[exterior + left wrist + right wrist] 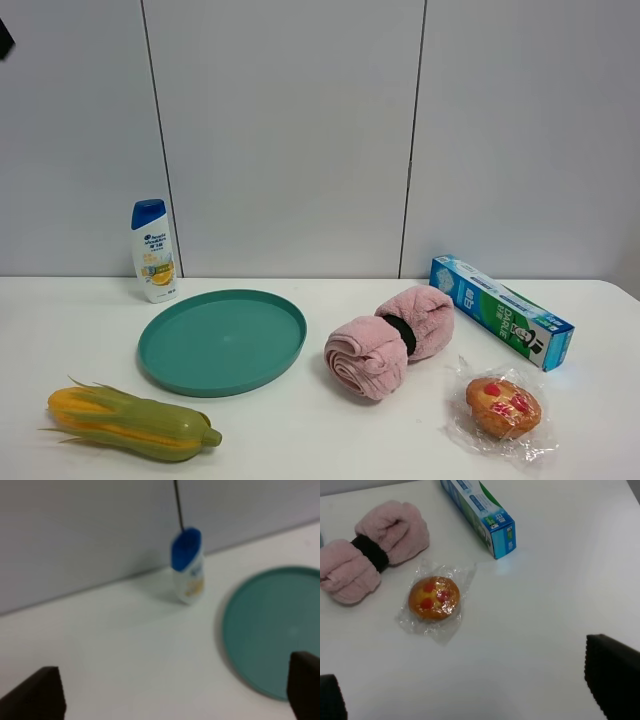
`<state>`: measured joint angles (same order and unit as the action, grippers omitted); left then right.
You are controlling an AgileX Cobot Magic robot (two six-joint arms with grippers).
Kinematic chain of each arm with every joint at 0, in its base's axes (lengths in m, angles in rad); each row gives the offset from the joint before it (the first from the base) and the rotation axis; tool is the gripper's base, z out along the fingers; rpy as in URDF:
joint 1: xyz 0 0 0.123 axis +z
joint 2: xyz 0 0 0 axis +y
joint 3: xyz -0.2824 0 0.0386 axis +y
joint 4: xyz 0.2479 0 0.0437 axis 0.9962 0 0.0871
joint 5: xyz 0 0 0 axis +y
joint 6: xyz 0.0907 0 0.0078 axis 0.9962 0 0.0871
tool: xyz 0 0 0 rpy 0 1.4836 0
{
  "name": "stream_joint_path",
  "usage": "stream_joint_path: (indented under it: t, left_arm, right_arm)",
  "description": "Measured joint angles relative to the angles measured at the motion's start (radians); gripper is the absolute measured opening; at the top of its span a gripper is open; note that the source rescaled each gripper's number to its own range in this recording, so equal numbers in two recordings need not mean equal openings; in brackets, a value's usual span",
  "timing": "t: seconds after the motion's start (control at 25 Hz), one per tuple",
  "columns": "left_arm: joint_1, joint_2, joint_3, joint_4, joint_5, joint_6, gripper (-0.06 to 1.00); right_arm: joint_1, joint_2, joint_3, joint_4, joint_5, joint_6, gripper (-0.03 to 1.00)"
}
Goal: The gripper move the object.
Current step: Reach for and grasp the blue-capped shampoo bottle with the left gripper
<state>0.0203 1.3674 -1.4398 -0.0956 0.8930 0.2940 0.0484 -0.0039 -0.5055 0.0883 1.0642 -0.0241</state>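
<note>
At the back left of the white worktop (330,445), close to the grey wall panels (290,130), the shampoo bottle (154,250) is standing upright, with its blue cap on top and its orange-yellow label facing forward. It is standing alone, with nothing touching it. A round teal plate (222,341) is lying just in front and to the right of it, apart from the bottle. An ear of corn (130,422) in its green husk is lying at the front left, near the plate's front rim.

Right of the plate, a rolled pink towel (390,340) with a dark band around its middle is resting on the worktop. A blue-green toothpaste box (500,310) is lying at an angle behind and to the right of it. A muffin (502,407) in clear wrap is sitting in front of the box.

Seen from its wrist camera, the left hand (170,695) is hovering above bare worktop, its two dark fingertips (37,695) spread wide with nothing between them. The bottle is standing well ahead of it. The right hand (470,687) is likewise gaping wide and holding nothing, and it is hanging above bare worktop with the muffin ahead of it.
</note>
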Motion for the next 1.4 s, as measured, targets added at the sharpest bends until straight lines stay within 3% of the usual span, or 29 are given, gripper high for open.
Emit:
stream_joint_path:
  t: [0.2, 0.4, 0.6, 0.72, 0.88, 1.08, 1.2, 1.28, 1.4]
  left_arm:
    - [-0.107, 0.211, 0.000, 0.012, -0.029, 0.026, 1.00]
    - [-0.229, 0.388, 0.000, 0.114, -0.079, 0.078, 1.00]
    - [-0.240, 0.463, 0.017, 0.166, -0.209, 0.068, 1.00]
    - [-0.217, 0.464, 0.051, 0.210, -0.323, -0.025, 1.00]
    - [-0.152, 0.464, 0.128, 0.326, -0.489, -0.227, 1.00]
    - [-0.072, 0.464, 0.269, 0.531, -0.754, -0.610, 1.00]
    - [-0.020, 0.464, 0.358, 0.749, -0.994, -0.903, 1.00]
    - [0.019, 0.468, 0.398, 0.962, -1.192, -1.105, 1.00]
    - [0.083, 0.491, 0.407, 1.158, -1.467, -1.282, 1.00]
  right_arm:
    - [0.000, 0.000, 0.000, 0.000, 0.000, 0.000, 1.00]
    - [0.000, 0.000, 0.000, 0.000, 0.000, 0.000, 1.00]
    - [0.000, 0.000, 0.000, 0.000, 0.000, 0.000, 1.00]
    - [0.000, 0.000, 0.000, 0.000, 0.000, 0.000, 1.00]
    - [0.000, 0.000, 0.000, 0.000, 0.000, 0.000, 1.00]
    - [0.000, 0.000, 0.000, 0.000, 0.000, 0.000, 1.00]
    - [0.000, 0.000, 0.000, 0.000, 0.000, 0.000, 1.00]
    - [0.000, 0.000, 0.000, 0.000, 0.000, 0.000, 1.00]
    - [0.000, 0.000, 0.000, 0.000, 0.000, 0.000, 1.00]
